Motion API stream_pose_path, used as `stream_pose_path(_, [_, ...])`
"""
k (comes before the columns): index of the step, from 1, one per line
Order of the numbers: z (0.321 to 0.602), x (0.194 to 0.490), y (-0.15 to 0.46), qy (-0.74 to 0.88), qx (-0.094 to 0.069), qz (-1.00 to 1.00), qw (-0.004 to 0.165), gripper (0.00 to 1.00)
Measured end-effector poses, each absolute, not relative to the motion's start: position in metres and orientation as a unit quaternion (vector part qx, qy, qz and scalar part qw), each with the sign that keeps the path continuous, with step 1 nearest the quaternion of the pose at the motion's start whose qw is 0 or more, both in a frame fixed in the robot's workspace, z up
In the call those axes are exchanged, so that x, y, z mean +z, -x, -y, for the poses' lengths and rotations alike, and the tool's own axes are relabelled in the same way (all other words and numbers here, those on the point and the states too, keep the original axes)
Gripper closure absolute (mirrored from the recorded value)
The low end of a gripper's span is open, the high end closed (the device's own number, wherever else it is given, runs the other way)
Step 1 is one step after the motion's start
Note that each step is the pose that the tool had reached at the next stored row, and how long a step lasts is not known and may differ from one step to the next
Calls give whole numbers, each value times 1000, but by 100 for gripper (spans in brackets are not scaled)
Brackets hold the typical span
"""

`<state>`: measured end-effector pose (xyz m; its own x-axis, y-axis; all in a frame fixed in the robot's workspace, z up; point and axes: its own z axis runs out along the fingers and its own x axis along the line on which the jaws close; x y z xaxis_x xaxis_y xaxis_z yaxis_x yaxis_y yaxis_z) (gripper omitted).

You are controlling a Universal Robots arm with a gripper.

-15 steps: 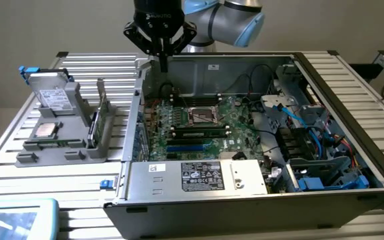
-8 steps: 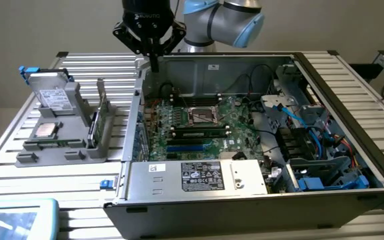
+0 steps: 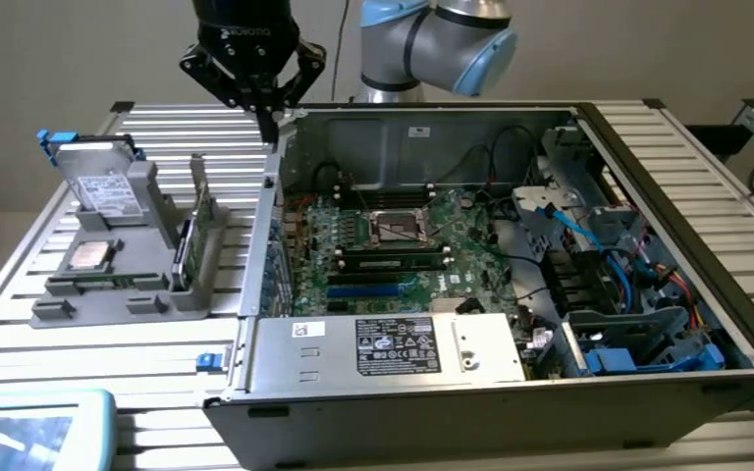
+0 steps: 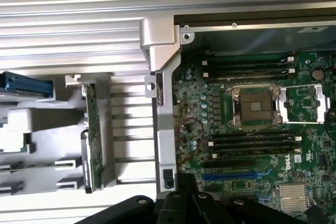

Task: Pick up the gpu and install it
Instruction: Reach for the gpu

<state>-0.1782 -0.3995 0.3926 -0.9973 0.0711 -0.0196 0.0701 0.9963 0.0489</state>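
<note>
gpu [image 4: 90,129] edge-on, face hidden, arm [image 3: 436,39] cut off at top edge, power-supply label [image 3: 397,345] unreadable

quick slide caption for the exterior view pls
Shut end effector above the edge of the open computer case, gpu standing untouched in the grey rack beside it

The gpu [image 4: 91,129] is dark green with a silvery bracket; its holder [image 3: 115,285] is plain grey. The motherboard [image 3: 391,250] is green with a blue slot. The worktop [image 3: 36,334] is silvery, ribbed in parallel stripes. The gripper [image 3: 268,126] is black, the arm [image 3: 462,39] pale blue and grey.
</note>
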Motion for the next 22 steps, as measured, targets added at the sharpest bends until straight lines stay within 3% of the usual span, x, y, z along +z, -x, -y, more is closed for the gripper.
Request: stream_pose_path(22, [405, 391, 277, -35, 26, -999, 10, 89])
